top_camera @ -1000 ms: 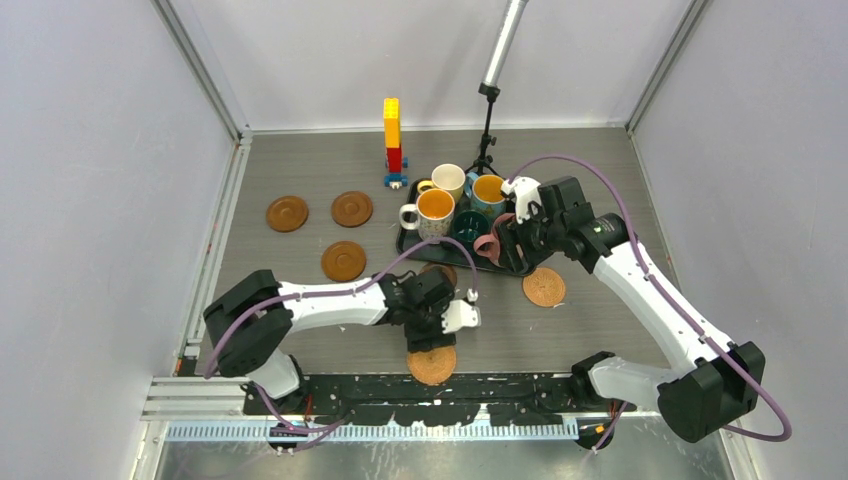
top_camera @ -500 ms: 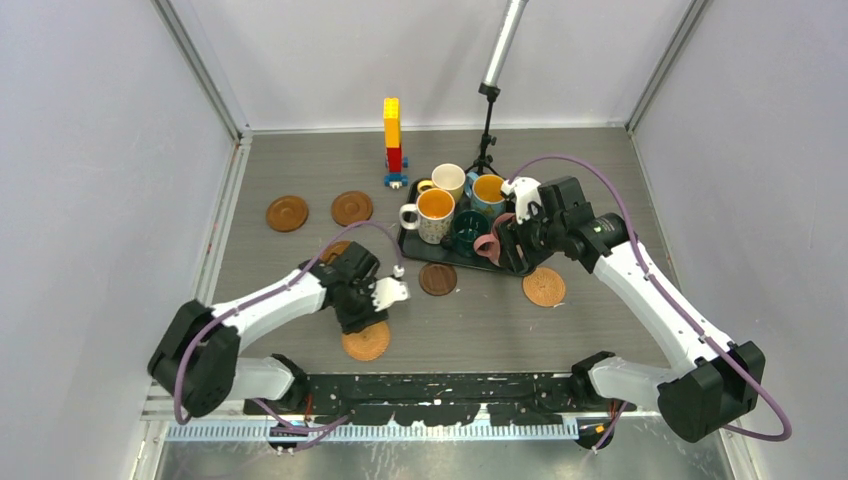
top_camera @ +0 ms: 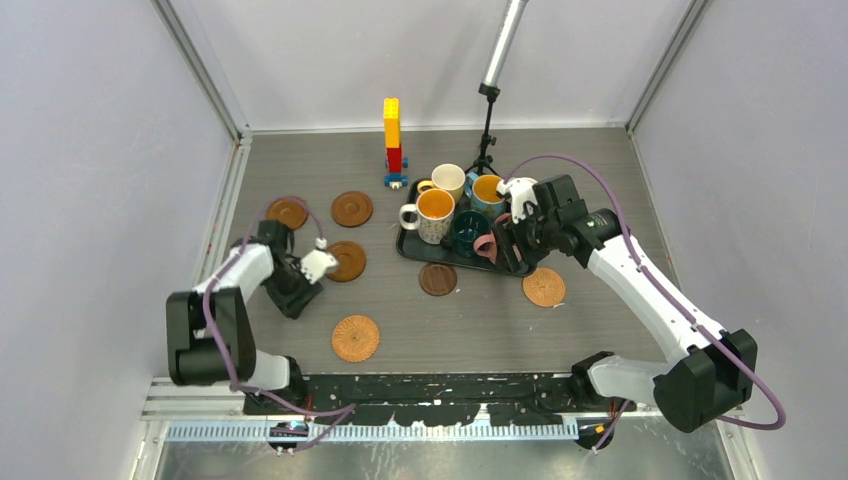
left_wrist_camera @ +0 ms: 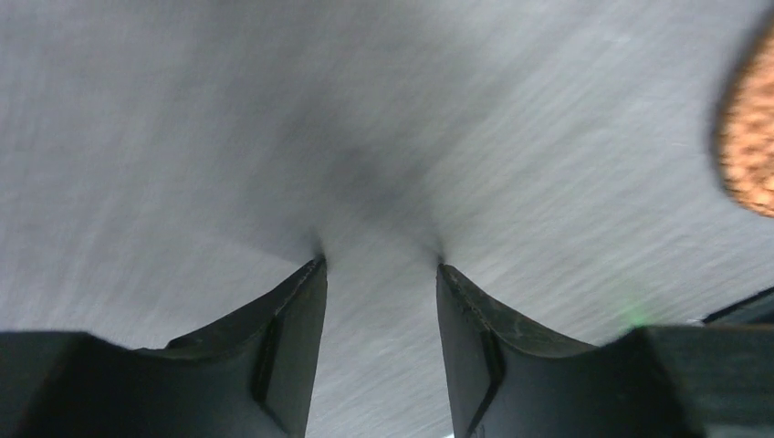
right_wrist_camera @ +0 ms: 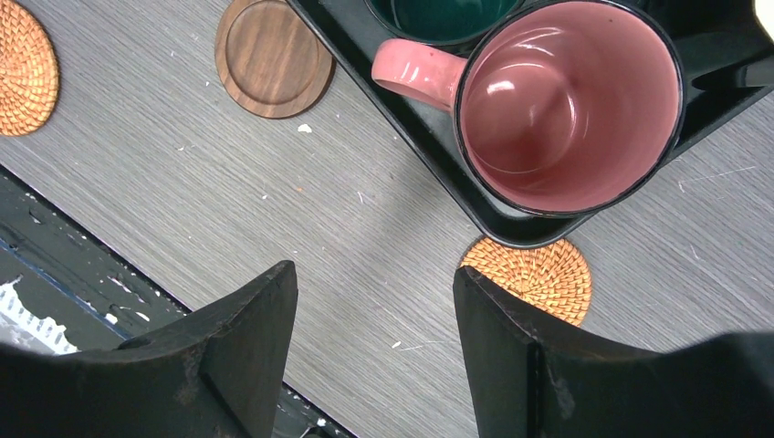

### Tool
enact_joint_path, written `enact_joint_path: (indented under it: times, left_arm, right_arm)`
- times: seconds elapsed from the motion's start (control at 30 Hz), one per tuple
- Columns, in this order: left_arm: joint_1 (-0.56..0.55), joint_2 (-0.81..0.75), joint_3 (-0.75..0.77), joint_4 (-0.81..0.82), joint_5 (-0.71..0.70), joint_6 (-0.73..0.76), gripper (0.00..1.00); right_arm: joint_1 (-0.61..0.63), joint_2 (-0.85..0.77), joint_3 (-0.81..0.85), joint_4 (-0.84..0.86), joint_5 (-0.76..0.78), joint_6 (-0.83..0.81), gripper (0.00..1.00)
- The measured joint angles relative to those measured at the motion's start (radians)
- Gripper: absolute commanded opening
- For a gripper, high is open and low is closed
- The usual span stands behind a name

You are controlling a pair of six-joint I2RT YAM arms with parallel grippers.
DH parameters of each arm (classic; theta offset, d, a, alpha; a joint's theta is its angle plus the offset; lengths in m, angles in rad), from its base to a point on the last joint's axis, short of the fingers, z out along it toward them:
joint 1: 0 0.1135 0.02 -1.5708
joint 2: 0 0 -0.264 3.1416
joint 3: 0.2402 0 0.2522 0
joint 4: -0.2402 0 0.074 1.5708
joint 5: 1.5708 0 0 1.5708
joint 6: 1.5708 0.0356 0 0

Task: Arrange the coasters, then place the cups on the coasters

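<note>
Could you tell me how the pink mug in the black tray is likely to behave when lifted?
The pink mug looks glossy, so it is probably slippery and breakable if dropped. Its walls look thick: likely stiff and fairly heavy for its size. Standing close to the teal mug in the tray corner, it may knock that neighbour.

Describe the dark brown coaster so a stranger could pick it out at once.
Find the black tray of mugs at the table's centre. Just off its near edge, toward the arms, lies the dark brown coaster. It is smooth dark wood, unlike the tan woven coaster to its right.
</note>
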Motion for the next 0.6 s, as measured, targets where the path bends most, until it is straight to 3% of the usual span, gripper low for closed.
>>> enact_joint_path:
  times: [0.17,0.27,0.33,0.47,0.6]
  left_arm:
    - [0.15,0.125,0.191,-0.017,0.075,0.037,0.69]
    - [0.128,0.059,0.219,-0.047,0.145,0.052,0.74]
    - [0.044,-0.015,0.208,-0.08,0.173,0.048,0.76]
    - [-0.225,-0.15,0.137,-0.094,0.212,-0.005,0.77]
    - [-0.412,-0.177,0.08,-0.087,0.194,-0.094,0.77]
  right_arm:
    - [0.0,0.0,0.008,0.0,0.0,0.0,0.68]
    - [0.0,0.0,0.01,-0.002,0.0,0.0,0.68]
    - [0.0,0.0,0.01,-0.002,0.0,-0.001,0.68]
    - [0.0,0.0,0.01,-0.004,0.0,0.0,0.68]
    - [0.0,0.002,0.011,-0.004,0.0,0.0,0.68]
